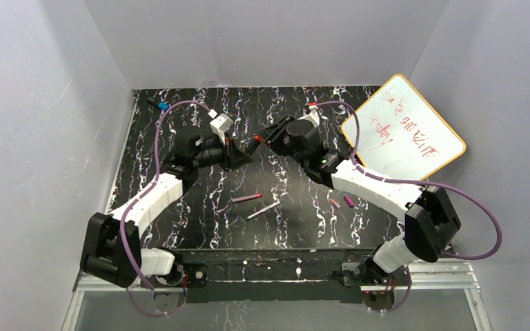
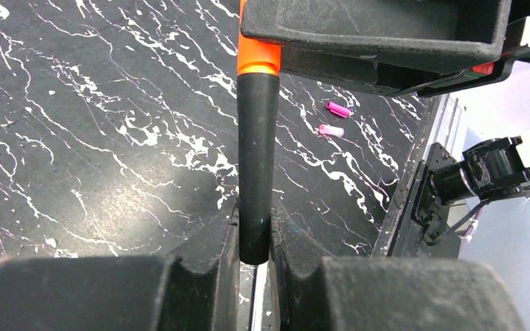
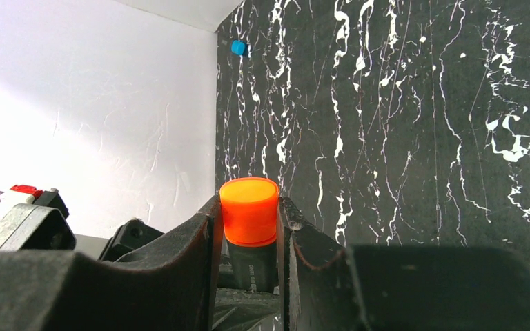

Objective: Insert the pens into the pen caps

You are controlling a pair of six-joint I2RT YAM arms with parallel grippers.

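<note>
Above the middle of the table my two grippers meet tip to tip. My left gripper (image 2: 255, 222) is shut on the black pen (image 2: 257, 165), which runs straight away from it. The pen's far end sits in the orange pen cap (image 2: 259, 58). My right gripper (image 3: 249, 207) is shut on that orange cap (image 3: 249, 210), with the black barrel (image 3: 255, 265) showing behind it. On the table lie the magenta pen (image 1: 246, 198) and the white-grey pen (image 1: 263, 210). To their right lie a pinkish cap (image 1: 335, 203) and a purple cap (image 1: 348, 201), both also in the left wrist view.
A whiteboard (image 1: 404, 131) with red writing leans at the back right. A small black blue-ended item (image 1: 160, 105) lies in the far left corner. White walls close in the black marbled table (image 1: 179, 227) on three sides.
</note>
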